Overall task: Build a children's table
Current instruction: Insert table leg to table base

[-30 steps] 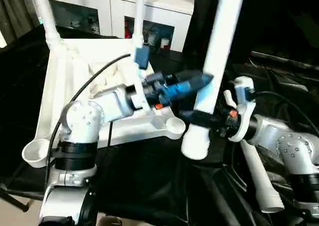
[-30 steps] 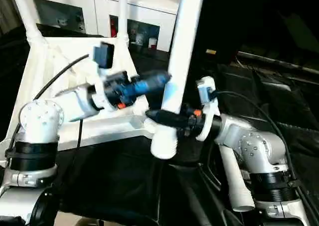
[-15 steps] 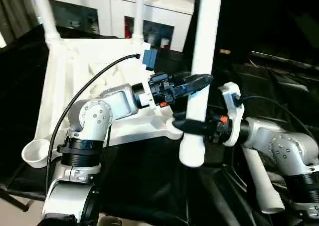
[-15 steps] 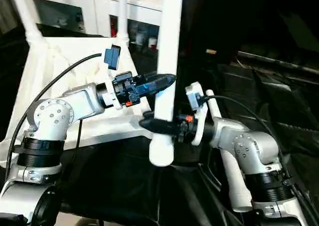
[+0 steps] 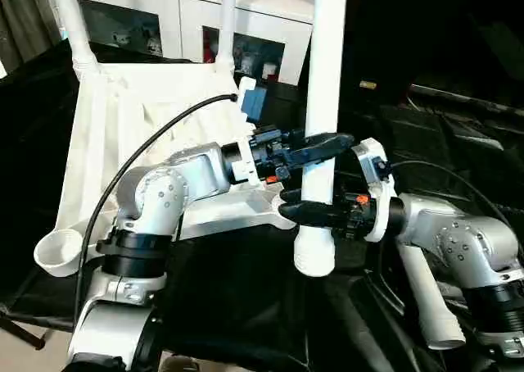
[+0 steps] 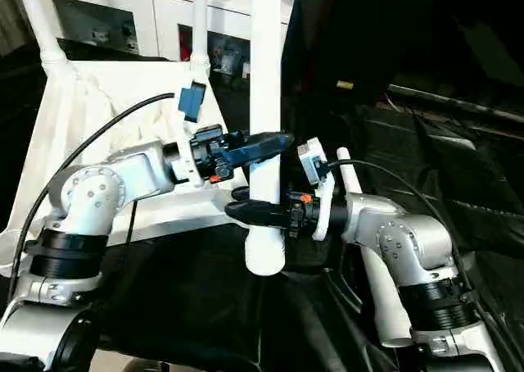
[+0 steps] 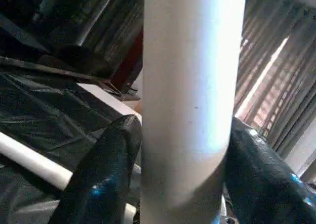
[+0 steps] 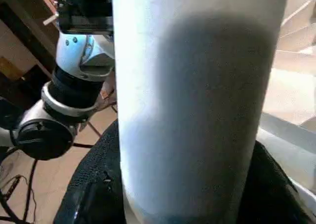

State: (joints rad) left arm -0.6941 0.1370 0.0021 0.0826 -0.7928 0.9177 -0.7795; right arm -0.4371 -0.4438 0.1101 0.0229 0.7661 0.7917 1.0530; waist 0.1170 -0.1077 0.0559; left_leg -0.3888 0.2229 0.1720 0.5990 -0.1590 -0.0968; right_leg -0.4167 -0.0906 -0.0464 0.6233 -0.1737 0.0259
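A long white table leg stands upright in the air, its thick lower end hanging just in front of the tabletop's near right corner socket. My right gripper is shut on the leg low down. A little higher, my left gripper clasps the same leg, and its black fingers press both sides of the tube. The white tabletop lies underside up and tilted, with two legs standing in its far corners. Its near left socket is open.
Another white leg lies on the black-draped work table under my right forearm. A white cabinet with glass doors stands behind the tabletop. Dark crumpled sheeting covers the right side.
The held leg has swung from a lean to upright and shifted left towards the corner socket. My left gripper, open beside it before, has closed around it above the right gripper.
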